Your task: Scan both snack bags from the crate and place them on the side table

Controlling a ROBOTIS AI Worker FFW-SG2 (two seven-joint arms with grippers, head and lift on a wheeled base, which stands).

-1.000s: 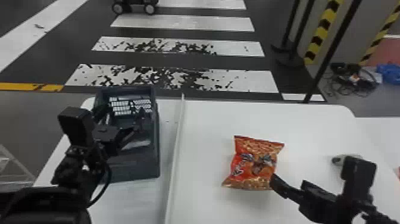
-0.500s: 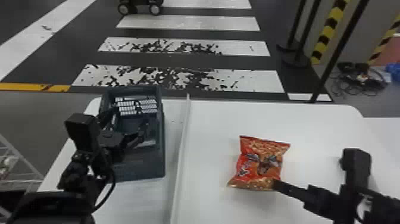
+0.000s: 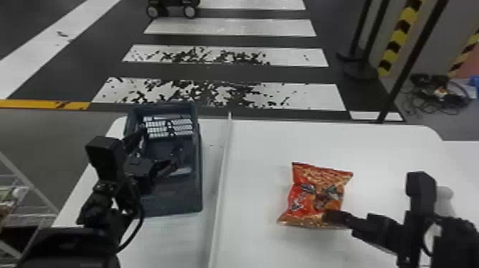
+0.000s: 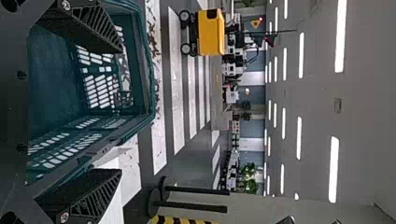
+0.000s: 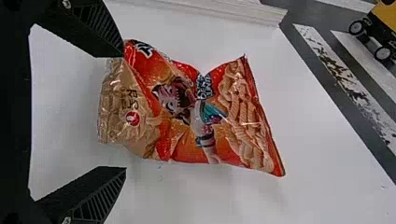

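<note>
"Snack bag (image 3: 315,196), where do you lie?"

"Right of the long white strip (image 3: 221,167), on the white table (image 3: 263,142). It's orange and red, lying down, with my right gripper (image 3: 333,216) at its near right corner."

"And have you got hold of it?"

"No, I haven't. In the right wrist view my two fingers (image 5: 95,191) stand wide apart. The bag's tan end is near their tips, and one tip overlaps its edge from there; whether they touch, I cannot tell."

"What about your other side?"

"My left gripper (image 3: 160,145) is over at the left, at the dark crate (image 3: 174,205), which stands upright with its top open. Those fingers are parted too, gripping nothing."

"Anything farther off?"

"A small wheeled vehicle (image 3: 173,8) on the striped floor, a little left of centre, and some black posts (image 3: 413,64) at the far right."
</note>
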